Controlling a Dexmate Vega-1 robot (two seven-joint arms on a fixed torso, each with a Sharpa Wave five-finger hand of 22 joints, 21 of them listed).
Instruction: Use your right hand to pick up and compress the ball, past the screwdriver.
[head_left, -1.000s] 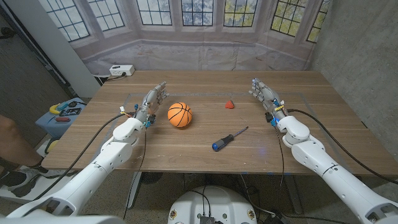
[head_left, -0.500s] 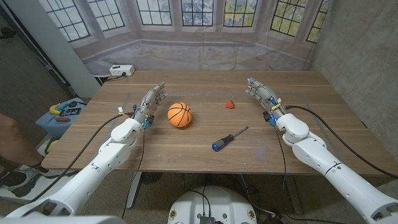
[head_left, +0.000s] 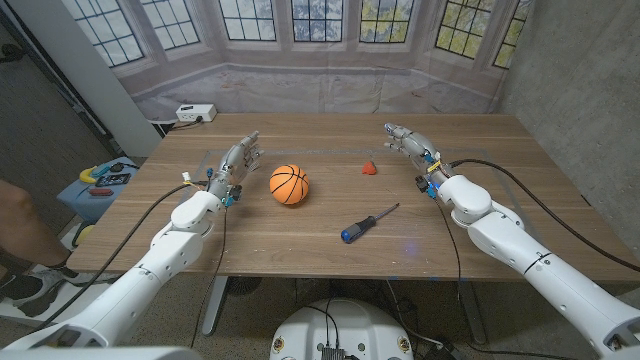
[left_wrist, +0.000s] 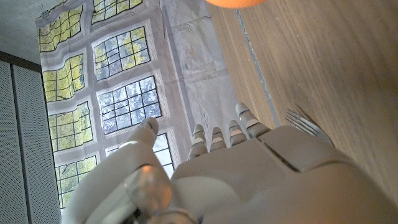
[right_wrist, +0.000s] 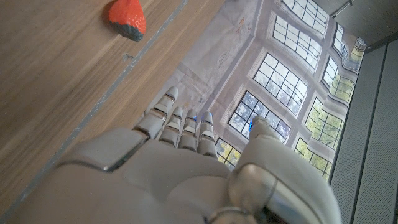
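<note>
Left hand sat toward the tabletop's left side, fingers apart and extended toward the far edge, holding nothing; it was raised clear of the wood. Left wrist view showed the palm side of that hand with fingers straight, over the wooden tabletop.

Just beside it, nearer the middle of the brown wooden tabletop, was the orange basketball-patterned ball, resting on the wood, untouched; a sliver of it showed at the left wrist picture's edge.

Further right and nearer the front edge lay the screwdriver with blue handle and dark shaft, diagonal, handle toward the front edge, well apart from the ball.

A small red cone-like object sat near the middle, toward the far edge; it also showed in the right wrist view, dark at one end.

Right hand was toward the far right part of the tabletop, fingers spread and loosely extended, gripping nothing, near the red object but apart from it. Right wrist view showed the palm side of the hand, fingers straight.
</note>
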